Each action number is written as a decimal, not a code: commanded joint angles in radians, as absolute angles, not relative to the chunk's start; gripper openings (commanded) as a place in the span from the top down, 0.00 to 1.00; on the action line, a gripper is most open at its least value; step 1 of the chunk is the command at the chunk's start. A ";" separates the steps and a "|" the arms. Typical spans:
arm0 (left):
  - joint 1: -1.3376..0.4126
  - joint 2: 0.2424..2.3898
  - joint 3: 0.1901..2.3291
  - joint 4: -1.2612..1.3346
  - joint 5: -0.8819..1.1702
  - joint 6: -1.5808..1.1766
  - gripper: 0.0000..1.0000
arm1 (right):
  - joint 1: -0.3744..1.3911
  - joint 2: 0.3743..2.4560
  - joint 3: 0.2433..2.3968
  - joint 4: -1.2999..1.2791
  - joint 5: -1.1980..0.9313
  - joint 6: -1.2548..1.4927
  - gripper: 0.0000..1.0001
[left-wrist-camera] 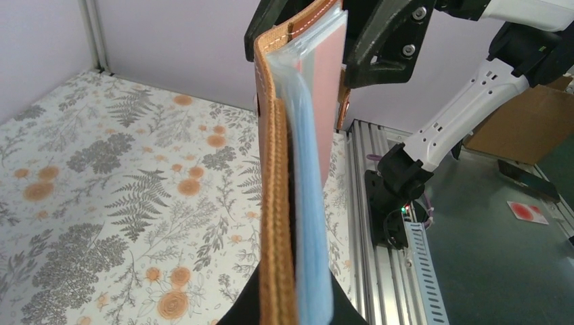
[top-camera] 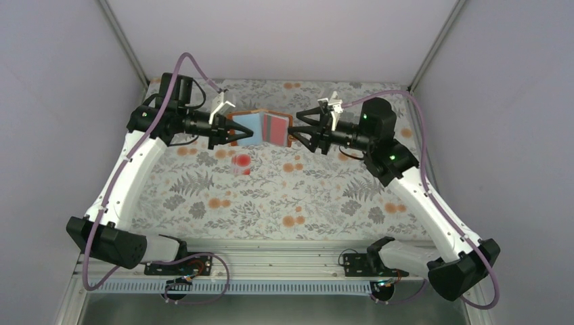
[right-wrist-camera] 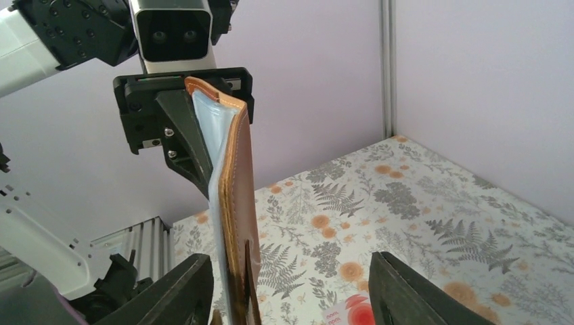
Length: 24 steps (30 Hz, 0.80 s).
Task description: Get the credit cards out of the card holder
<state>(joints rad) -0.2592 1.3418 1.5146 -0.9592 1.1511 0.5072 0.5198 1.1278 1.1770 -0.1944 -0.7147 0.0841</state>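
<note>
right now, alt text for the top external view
The left gripper holds the open card holder above a floral table, red card inside; right gripper open at its other edge. A red-blotched card lies on the table.

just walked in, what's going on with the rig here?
The left gripper is shut on the brown card holder, holding it open above the table. The right gripper stands open at the holder's other edge and grips nothing. A pale card with red blotches lies on the table just in front of the holder. The red card is in its sleeve, not yet pulled out.
</note>
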 commanded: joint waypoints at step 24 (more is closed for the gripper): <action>-0.285 1.340 1.509 -0.928 1.159 0.515 0.98 | 0.646 1.249 1.253 -0.117 -0.714 0.073 0.92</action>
